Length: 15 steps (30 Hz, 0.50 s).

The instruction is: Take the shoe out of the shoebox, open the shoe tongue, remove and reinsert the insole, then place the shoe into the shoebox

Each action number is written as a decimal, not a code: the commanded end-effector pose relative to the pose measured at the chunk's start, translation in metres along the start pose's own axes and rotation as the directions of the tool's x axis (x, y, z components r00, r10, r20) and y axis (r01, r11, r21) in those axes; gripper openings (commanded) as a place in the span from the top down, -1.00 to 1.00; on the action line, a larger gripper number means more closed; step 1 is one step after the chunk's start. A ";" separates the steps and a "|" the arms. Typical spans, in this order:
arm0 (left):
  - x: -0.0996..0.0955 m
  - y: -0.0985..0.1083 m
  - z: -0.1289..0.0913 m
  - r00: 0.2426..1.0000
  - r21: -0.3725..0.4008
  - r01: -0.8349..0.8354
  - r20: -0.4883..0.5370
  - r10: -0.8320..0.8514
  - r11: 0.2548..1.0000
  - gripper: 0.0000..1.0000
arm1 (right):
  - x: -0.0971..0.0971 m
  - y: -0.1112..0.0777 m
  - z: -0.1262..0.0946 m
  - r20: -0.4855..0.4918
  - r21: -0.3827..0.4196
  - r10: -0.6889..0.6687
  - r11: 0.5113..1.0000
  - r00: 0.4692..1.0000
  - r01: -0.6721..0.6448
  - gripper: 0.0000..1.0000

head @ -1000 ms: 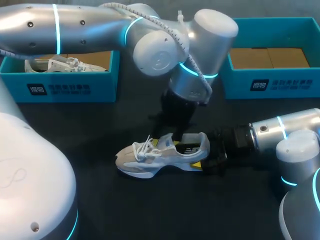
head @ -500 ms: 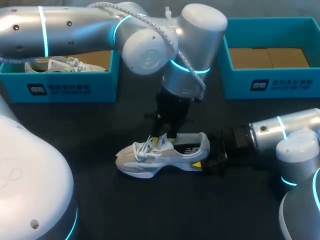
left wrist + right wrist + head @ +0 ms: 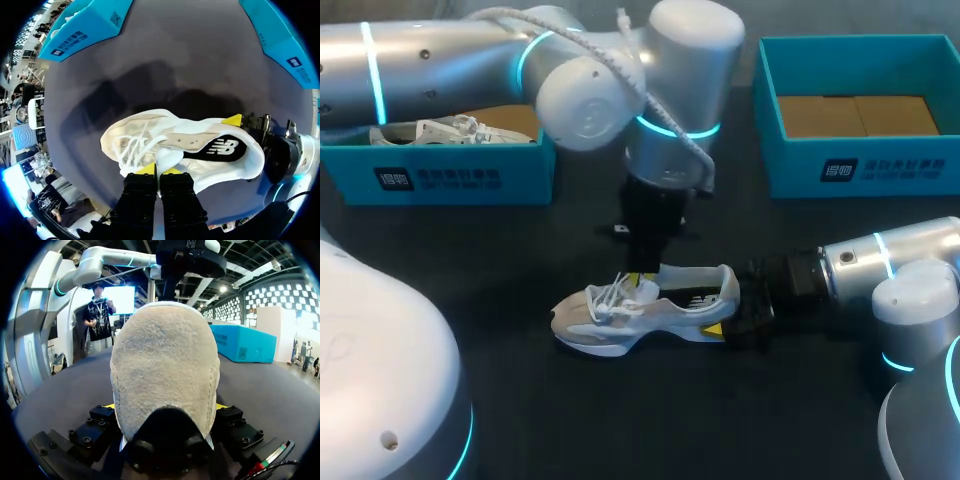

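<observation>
shoe point(image 3: 645, 305) sits upright on table point(image 3: 620, 420). right gripper point(image 3: 165, 407) clamps its heel point(image 3: 165, 365) from both sides; left gripper point(image 3: 158, 170) above shoe, narrow, pinching the tongue point(image 3: 165, 156) just behind the laces point(image 3: 131, 150)

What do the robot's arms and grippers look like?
The left arm and right arm are silver tubes with rounded joints and glowing cyan rings; a white cable loops over the left one. The left gripper and right gripper are black, bolted, yellow-tipped.

Silver rounded arms point(image 3: 470, 50), cyan light rings point(image 3: 665, 128), pale braided cable point(image 3: 620, 60), apparently zip-tied, black bolted fingers point(image 3: 141, 192), yellow tips point(image 3: 146, 169)
</observation>
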State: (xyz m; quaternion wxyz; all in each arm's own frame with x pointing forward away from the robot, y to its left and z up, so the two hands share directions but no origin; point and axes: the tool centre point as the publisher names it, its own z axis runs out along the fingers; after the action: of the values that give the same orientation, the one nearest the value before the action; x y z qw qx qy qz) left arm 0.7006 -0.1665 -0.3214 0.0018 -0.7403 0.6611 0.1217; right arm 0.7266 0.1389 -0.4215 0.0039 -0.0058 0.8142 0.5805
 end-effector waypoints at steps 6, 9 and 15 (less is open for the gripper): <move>-0.039 0.000 -0.006 0.967 -0.013 -0.030 -0.255 0.026 0.999 1.00 | 0.000 -0.002 0.004 0.001 0.001 -0.001 1.000 1.000 0.001 1.00; -0.048 -0.001 -0.003 0.943 -0.015 -0.058 -0.329 0.050 0.998 1.00 | 0.000 -0.002 0.004 0.001 0.001 -0.001 1.000 1.000 0.001 1.00; -0.061 -0.002 0.001 0.894 -0.019 -0.101 -0.440 0.083 0.995 1.00 | 0.000 -0.002 0.004 0.001 0.001 -0.001 1.000 1.000 0.001 1.00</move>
State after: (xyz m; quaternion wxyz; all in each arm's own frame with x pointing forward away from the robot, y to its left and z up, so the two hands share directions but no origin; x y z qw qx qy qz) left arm 0.6997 -0.1260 -0.3112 -0.0745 -0.7164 0.6904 0.0669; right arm 0.7265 0.1390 -0.4214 0.0039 -0.0058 0.8142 0.5805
